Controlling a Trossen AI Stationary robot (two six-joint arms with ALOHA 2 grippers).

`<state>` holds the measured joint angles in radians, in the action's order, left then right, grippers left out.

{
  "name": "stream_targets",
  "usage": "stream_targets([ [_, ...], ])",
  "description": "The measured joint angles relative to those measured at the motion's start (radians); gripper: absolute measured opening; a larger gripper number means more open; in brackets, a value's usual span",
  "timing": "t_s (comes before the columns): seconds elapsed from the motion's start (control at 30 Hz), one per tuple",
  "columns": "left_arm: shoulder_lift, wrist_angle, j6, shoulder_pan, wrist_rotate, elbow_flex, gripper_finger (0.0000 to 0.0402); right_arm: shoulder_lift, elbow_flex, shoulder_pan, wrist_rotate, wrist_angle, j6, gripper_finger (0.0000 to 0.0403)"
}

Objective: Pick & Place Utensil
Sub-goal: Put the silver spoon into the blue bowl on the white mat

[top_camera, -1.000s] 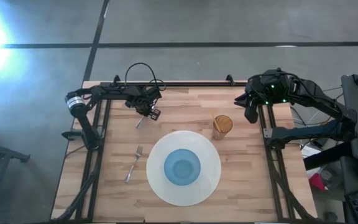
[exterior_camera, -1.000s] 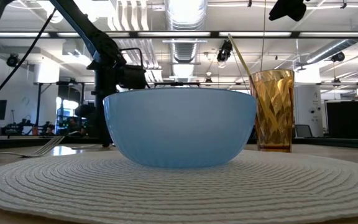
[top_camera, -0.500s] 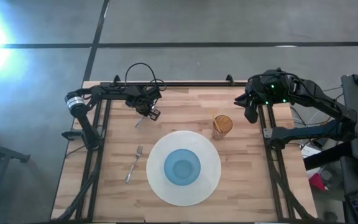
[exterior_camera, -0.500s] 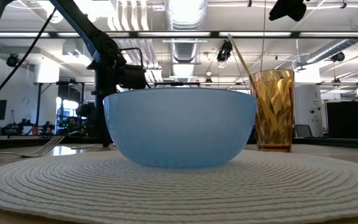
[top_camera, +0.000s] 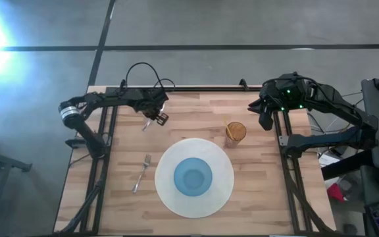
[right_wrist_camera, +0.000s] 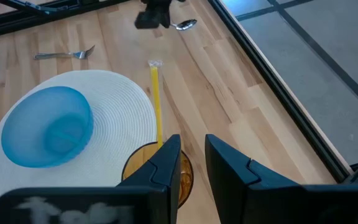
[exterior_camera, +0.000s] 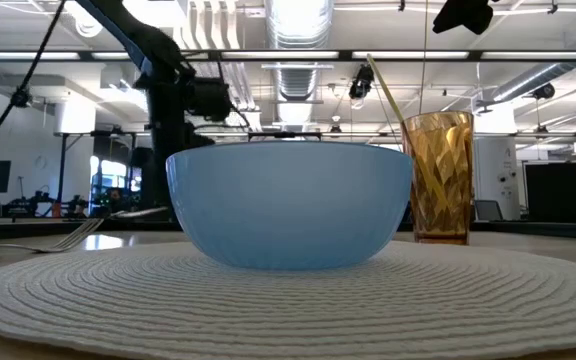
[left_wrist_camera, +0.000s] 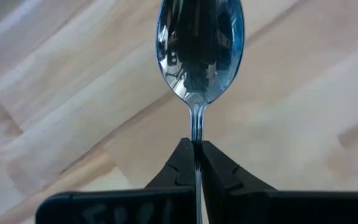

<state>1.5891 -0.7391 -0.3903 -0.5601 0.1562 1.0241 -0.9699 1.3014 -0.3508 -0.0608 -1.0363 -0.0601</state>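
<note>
A metal spoon [top_camera: 147,124] is in my left gripper [top_camera: 156,118] at the table's far left. It also shows in the left wrist view [left_wrist_camera: 199,56], bowl forward, and in the right wrist view [right_wrist_camera: 185,25]. A fork [top_camera: 141,173] lies flat on the wood, left of the round white placemat [top_camera: 224,191]. A blue bowl [top_camera: 193,176] stands on the placemat. My right gripper [right_wrist_camera: 191,165] is slightly open and empty, waiting at the far right above an amber cup [top_camera: 235,131] with a yellow straw [right_wrist_camera: 155,106]. My left gripper pinches the spoon's thin neck [left_wrist_camera: 196,138], just behind the bowl, between its two fingertips [left_wrist_camera: 180,163]. The handle runs back between the fingers, across them. The bowl sticks out ahead toward the table's far right, and the spoon is off the table.
The bowl [exterior_camera: 288,205] and the cup [exterior_camera: 438,178] fill the middle of the low view. Bare wood lies around the fork [right_wrist_camera: 64,55] and between the placemat [right_wrist_camera: 129,112] and the far edge. Black frame rails [top_camera: 107,131] run along both sides of the table.
My left gripper has risen and gone a little toward the table's far left, still shut on the spoon. The spoon has come up off the table with it.
</note>
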Motion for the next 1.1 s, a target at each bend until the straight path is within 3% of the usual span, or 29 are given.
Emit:
stream_targets([
  [0.23, -0.106, -0.183, 0.044, 0.068, 0.000, 0.107, 0.0001, 0.000, 0.000, 0.000, 0.000, 0.000, 0.000, 0.0068],
  [0.47, -0.147, -0.408, 0.060, 0.167, -0.001, 0.297, 0.0001, 0.000, 0.000, 0.000, 0.000, 0.000, 0.000, 0.0068],
  [0.8, -0.069, -0.679, 0.067, 0.356, -0.002, 0.630, 0.0001, 0.000, 0.000, 0.000, 0.000, -0.002, -0.019, 0.0068],
  [1.1, 0.069, -0.826, 0.122, 0.472, -0.004, 0.808, 0.0001, 0.000, 0.000, 0.000, 0.000, -0.003, -0.019, 0.0068],
])
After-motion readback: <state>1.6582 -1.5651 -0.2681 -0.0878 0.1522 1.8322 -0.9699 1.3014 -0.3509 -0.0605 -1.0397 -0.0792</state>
